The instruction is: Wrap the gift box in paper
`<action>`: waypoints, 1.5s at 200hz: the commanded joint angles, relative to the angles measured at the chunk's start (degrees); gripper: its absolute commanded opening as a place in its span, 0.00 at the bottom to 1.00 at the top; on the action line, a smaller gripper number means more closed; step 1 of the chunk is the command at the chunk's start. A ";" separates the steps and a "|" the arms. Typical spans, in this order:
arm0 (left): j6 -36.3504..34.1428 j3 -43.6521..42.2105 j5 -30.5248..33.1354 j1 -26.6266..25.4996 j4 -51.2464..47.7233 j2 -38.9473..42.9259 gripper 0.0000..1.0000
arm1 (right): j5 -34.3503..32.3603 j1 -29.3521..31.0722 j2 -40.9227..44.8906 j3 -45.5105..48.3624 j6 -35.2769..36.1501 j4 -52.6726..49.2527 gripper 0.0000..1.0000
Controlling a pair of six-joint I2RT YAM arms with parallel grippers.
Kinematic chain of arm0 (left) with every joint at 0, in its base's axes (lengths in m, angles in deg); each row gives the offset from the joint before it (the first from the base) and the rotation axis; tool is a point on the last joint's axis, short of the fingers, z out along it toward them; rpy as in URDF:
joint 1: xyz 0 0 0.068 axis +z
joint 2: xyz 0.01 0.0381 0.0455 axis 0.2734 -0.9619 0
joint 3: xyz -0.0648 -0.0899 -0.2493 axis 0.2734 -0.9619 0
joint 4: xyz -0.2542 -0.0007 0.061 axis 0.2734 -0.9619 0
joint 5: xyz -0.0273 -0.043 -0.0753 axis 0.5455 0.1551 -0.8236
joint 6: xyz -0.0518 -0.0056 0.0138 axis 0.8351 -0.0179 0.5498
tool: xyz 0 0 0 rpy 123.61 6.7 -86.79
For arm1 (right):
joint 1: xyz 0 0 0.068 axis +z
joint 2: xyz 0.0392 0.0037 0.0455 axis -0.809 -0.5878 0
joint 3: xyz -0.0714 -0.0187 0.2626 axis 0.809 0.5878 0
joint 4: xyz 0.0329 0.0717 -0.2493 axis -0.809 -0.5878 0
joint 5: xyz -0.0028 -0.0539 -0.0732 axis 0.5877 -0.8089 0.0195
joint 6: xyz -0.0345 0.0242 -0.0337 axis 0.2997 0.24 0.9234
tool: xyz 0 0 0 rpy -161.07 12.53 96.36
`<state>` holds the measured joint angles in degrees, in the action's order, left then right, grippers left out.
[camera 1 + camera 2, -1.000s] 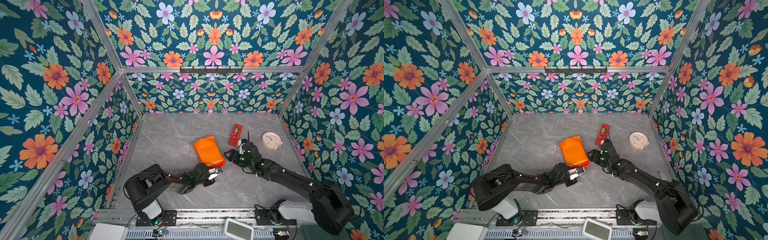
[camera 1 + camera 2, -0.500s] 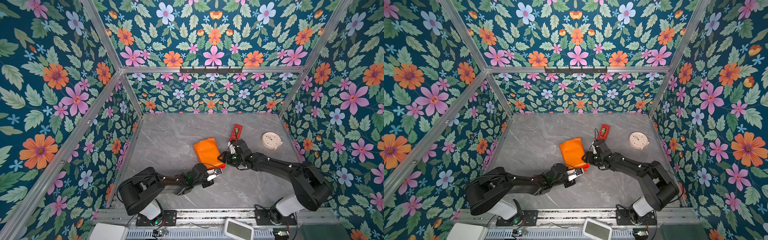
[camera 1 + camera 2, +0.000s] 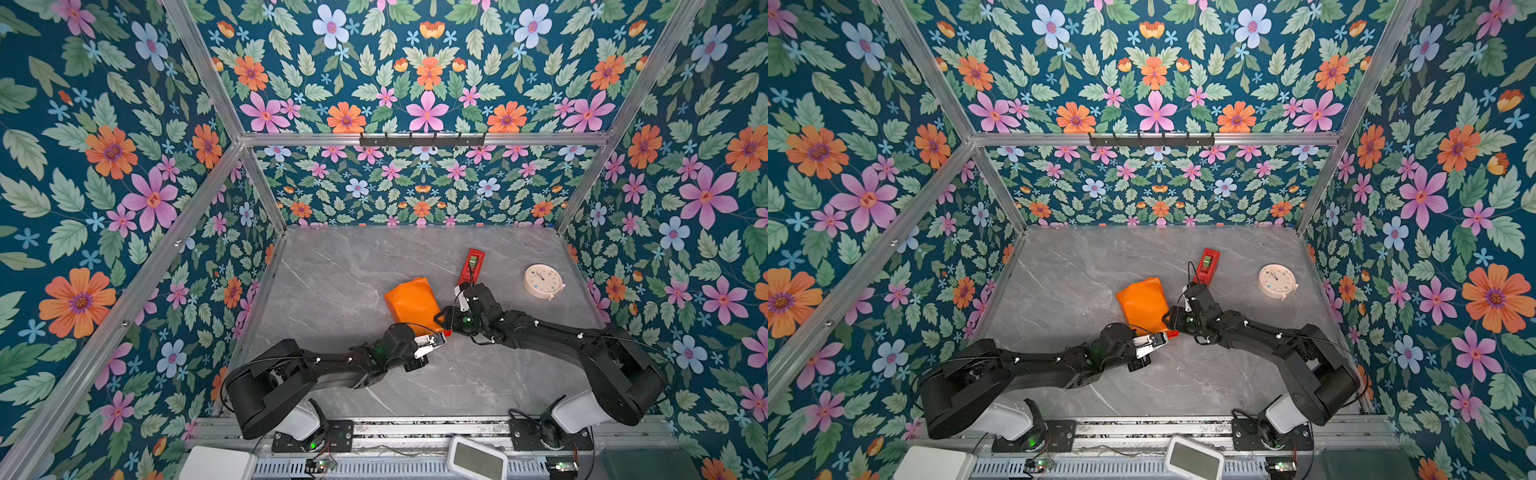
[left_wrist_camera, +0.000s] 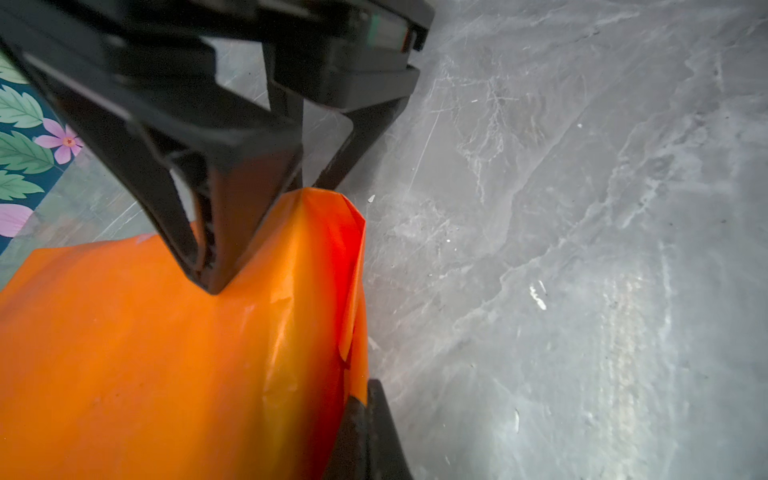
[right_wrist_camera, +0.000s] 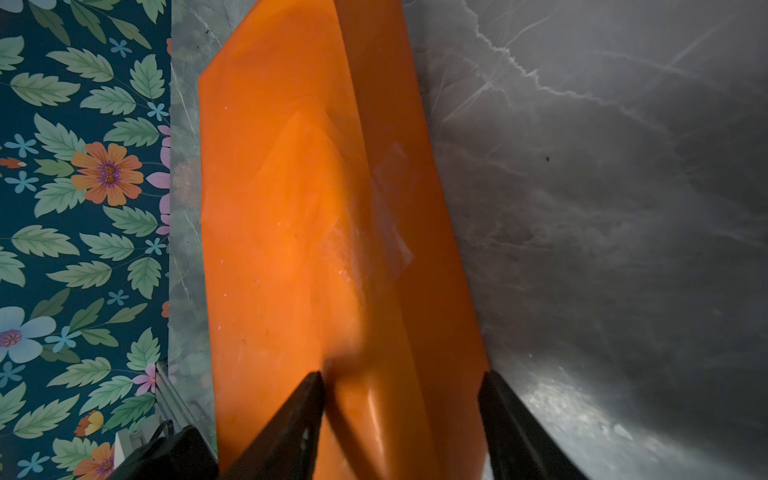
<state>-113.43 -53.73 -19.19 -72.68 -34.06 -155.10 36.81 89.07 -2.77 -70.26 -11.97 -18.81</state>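
Red tape dispenser (image 3: 471, 266) — round clock (image 3: 542, 281)

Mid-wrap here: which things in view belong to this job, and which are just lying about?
In the job: the paper, folded round the hidden gift box; red tape dispenser; left hand, shut on the paper's near corner; right hand, open astride the paper.
Lying about: round clock; white device and white box at the front rail.

A robot lab cell, shown by its aluminium frame (image 3: 299, 139), floral panels (image 3: 104, 166), marble-look bench (image 3: 353, 266) and two bolted-down arms (image 3: 332, 365).
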 commanded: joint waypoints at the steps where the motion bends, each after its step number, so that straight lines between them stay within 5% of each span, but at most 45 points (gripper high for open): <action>1: -3.25 1.80 0.70 -0.05 1.52 0.31 0.00 | -1.24 0.65 -0.25 0.18 0.21 -5.25 0.60; 209: 2.62 -6.49 7.15 0.13 15.60 2.84 0.00 | -3.09 6.59 4.62 4.06 -3.84 -4.35 0.54; 300: 1.97 -7.86 5.86 0.13 15.05 2.75 0.00 | -6.72 6.60 12.57 3.76 10.20 -8.92 0.85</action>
<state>-111.33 -61.55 -12.89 -72.60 -21.58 -152.30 32.24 95.63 7.94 -67.64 -7.86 -25.28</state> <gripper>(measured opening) 0.049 0.826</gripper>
